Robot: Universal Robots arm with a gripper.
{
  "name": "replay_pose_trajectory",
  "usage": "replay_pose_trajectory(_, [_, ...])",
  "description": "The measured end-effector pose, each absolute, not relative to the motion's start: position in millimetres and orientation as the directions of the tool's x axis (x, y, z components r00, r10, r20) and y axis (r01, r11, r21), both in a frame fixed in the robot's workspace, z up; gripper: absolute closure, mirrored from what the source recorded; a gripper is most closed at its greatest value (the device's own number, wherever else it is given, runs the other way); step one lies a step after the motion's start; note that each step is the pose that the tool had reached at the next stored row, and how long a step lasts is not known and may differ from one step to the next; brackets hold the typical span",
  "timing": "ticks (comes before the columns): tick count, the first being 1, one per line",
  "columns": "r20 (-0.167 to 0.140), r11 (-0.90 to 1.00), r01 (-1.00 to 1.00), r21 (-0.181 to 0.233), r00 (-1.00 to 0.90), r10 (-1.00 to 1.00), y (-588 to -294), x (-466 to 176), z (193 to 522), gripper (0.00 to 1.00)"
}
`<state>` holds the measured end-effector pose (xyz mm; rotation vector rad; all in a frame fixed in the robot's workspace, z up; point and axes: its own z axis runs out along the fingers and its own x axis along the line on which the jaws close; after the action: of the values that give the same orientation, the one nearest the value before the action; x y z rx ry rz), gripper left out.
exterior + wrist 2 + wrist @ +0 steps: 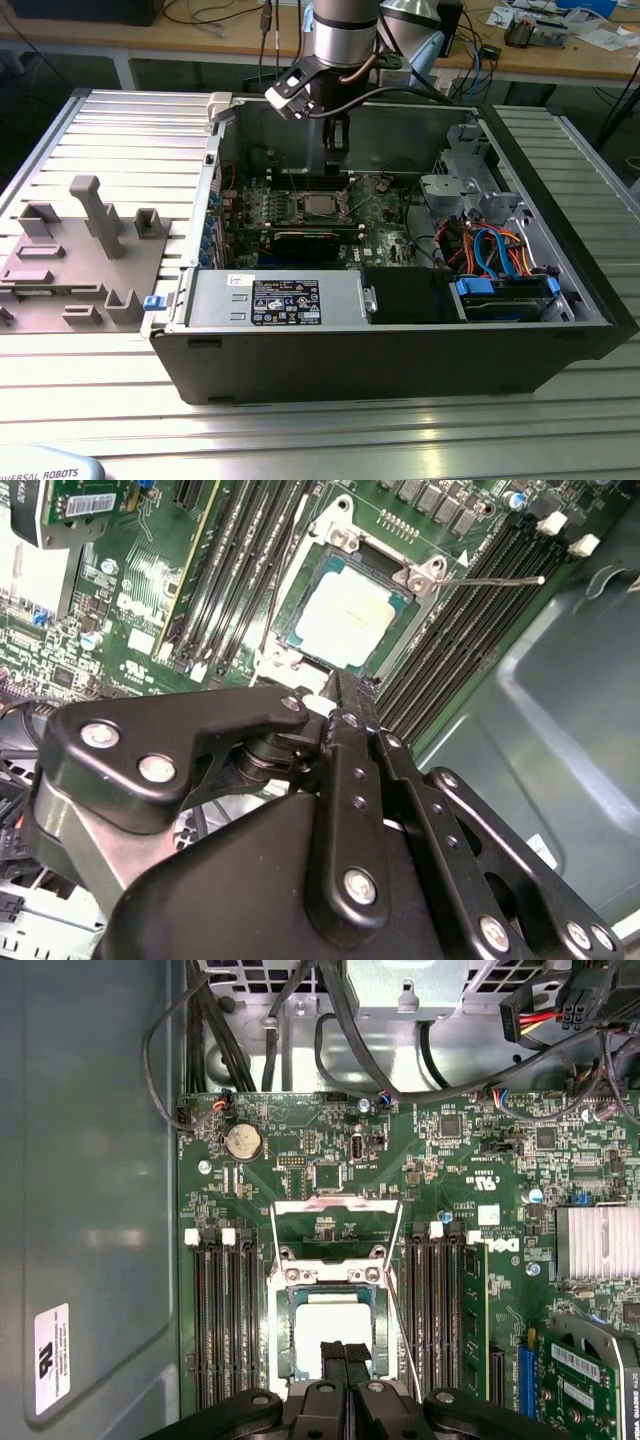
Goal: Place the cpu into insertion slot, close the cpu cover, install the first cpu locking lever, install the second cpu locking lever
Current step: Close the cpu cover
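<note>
**CPU in slot, cover up, tool closed above it**

Tool (338,150) hangs inside the open case (400,350), over the board (300,1140); in the exterior view there is a gap between tool tips and board; fingers (335,1360) sit pressed together, narrow, in both wrist views. CPU (330,1322) sits straight below the tool tips (338,685), lying flat in the slot (287,1335), silver top facing up; same in the second wrist view (347,618) and the exterior view (320,207). Cover (338,1203) looks hinged up on the side of the slot away from the tool, its frame standing open with green board showing through the middle; it is not down on the CPU. One lever (495,579) is a thin wire swung out from a slot corner, across the memory slots (455,640), unlatched; more memory slots (225,1330) run on the other side of the tool. Coin cell (241,1140) lies further out past the cover. Case stands on the ribbed counter (320,420); grey fixture block (80,250) well away at the exterior view's left.
</note>
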<state>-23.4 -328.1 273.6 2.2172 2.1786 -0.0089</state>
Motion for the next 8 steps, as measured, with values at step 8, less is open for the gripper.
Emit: replay_pose_trajectory(8, [-0.027,-0.017,1.000,0.020,0.018,0.999,-328.2,-15.0,273.6,0.89])
